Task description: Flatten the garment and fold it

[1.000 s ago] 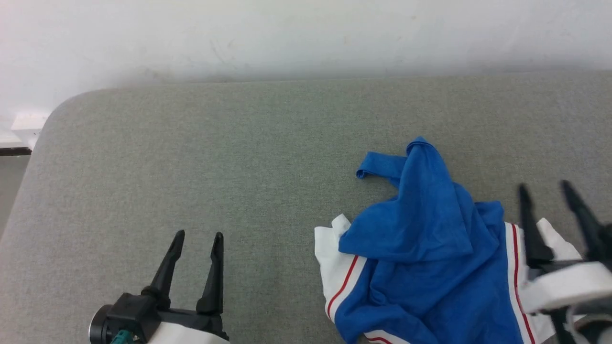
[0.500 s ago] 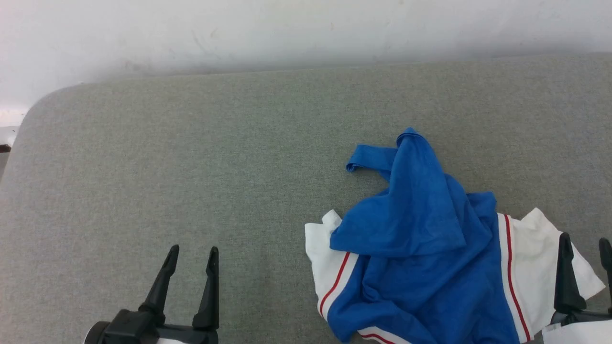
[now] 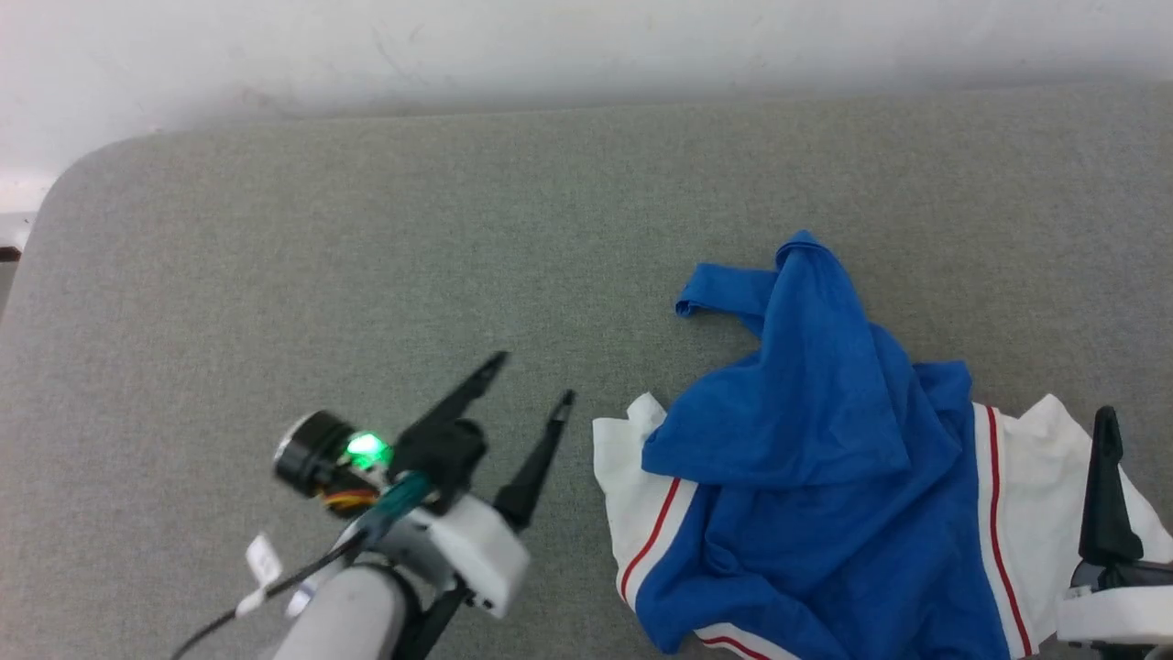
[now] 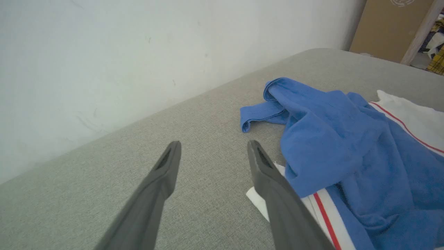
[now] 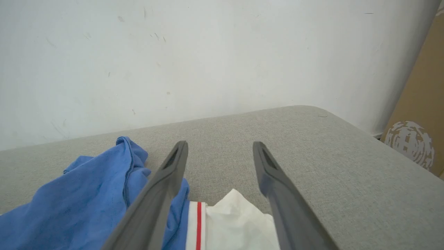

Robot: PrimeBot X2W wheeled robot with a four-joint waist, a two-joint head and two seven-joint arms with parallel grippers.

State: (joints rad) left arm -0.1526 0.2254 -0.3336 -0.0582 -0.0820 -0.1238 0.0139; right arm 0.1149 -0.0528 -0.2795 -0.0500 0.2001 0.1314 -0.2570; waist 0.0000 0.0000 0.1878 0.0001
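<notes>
The garment [image 3: 806,477] lies crumpled on the grey table at the right, royal blue with white sleeves edged in red stripes; a blue fold sticks up toward the wall. My left gripper [image 3: 533,377] is open, tilted to the right, just left of the garment's left white sleeve [image 3: 623,467] and not touching it. In the left wrist view the garment [image 4: 347,146] lies right of the open left gripper [image 4: 214,144]. My right gripper [image 3: 1145,422] is at the lower right edge over the right white sleeve. Its wrist view shows the right gripper [image 5: 220,144] open above the garment [image 5: 86,194].
The grey padded table [image 3: 367,275] runs back to a white wall [image 3: 550,46], with a rounded corner at the far left. A cardboard box [image 5: 416,121] stands past the table's right end. Bare table surface lies left of the garment.
My left arm has swung right toward the garment's left sleeve, its fingers now slanted. The right gripper has dropped to the lower right edge. The garment has not changed shape.
</notes>
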